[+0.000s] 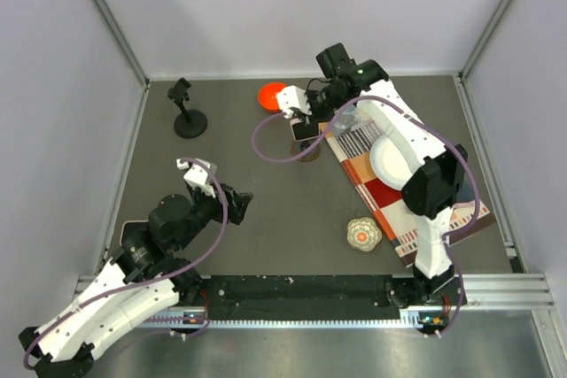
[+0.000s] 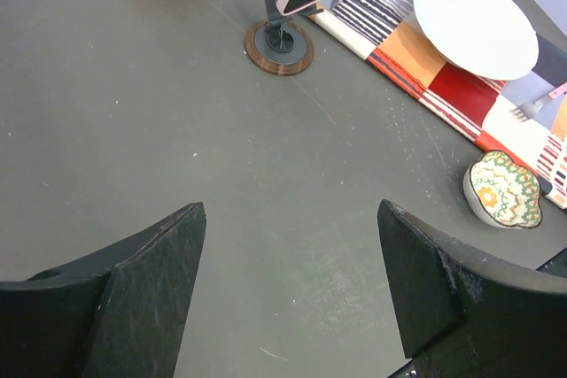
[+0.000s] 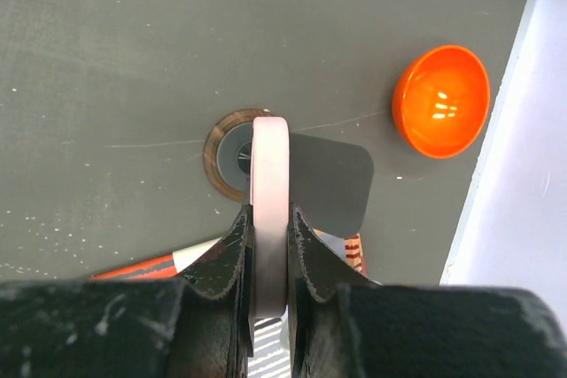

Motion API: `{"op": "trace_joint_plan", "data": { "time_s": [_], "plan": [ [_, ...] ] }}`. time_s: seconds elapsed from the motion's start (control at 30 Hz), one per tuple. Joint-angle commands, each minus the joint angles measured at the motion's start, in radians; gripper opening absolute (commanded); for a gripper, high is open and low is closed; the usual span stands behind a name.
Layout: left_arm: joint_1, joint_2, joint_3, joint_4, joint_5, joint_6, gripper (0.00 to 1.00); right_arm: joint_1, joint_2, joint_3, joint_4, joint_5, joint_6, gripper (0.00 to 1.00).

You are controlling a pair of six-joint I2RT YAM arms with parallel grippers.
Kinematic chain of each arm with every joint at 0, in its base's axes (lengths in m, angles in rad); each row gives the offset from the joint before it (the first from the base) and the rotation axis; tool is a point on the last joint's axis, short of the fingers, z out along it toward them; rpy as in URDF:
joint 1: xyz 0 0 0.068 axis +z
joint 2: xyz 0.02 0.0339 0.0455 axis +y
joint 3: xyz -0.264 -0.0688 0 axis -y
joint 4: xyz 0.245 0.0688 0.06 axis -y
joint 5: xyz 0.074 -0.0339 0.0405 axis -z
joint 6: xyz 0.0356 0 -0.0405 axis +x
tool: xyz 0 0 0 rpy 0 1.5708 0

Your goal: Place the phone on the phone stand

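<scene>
- The right gripper (image 3: 269, 227) is clamped on the slim pink-edged phone (image 3: 270, 157), holding it edge-on.
- The phone is directly over the brown round-based phone stand (image 3: 221, 161), beside its dark grey back plate (image 3: 335, 185); I cannot tell whether they touch.
- A glossy orange bowl (image 3: 441, 101) lies nearby.
- The left gripper (image 2: 292, 219) hangs wide apart over the dark grey table (image 2: 133, 130).

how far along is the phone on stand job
Done: the phone is off the table, clamped edge-on in the right claw, directly over the stand with the round brown base.
In hand: lining it up beside the stand's grey plate; I cannot tell whether it rests there.
Left: seat it and open the claw. The left claw is open and holds nothing.
</scene>
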Motion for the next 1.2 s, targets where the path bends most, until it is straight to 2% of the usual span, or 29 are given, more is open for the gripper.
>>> {"op": "trace_joint_plan", "data": {
  "time_s": [0.0, 0.53, 0.8, 0.97, 1.17],
  "plan": [
    [0.005, 0.012, 0.029, 0.026, 0.015, 0.023, 0.84, -0.024, 0.008, 0.095, 0.025, -0.072, -0.005, 0.00],
    [0.004, 0.051, 0.035, 0.042, 0.027, 0.050, 0.83, -0.058, 0.087, 0.149, 0.026, -0.116, 0.082, 0.00],
    [0.004, 0.050, 0.041, 0.037, 0.023, 0.064, 0.84, -0.059, 0.122, 0.158, 0.026, -0.092, 0.118, 0.00],
    [0.004, 0.050, 0.041, 0.032, 0.026, 0.064, 0.84, -0.061, 0.150, 0.169, 0.039, -0.026, 0.153, 0.00],
    [0.004, 0.056, 0.041, 0.029, 0.027, 0.066, 0.83, -0.065, 0.159, 0.164, 0.077, 0.005, 0.187, 0.12]
  ]
}}
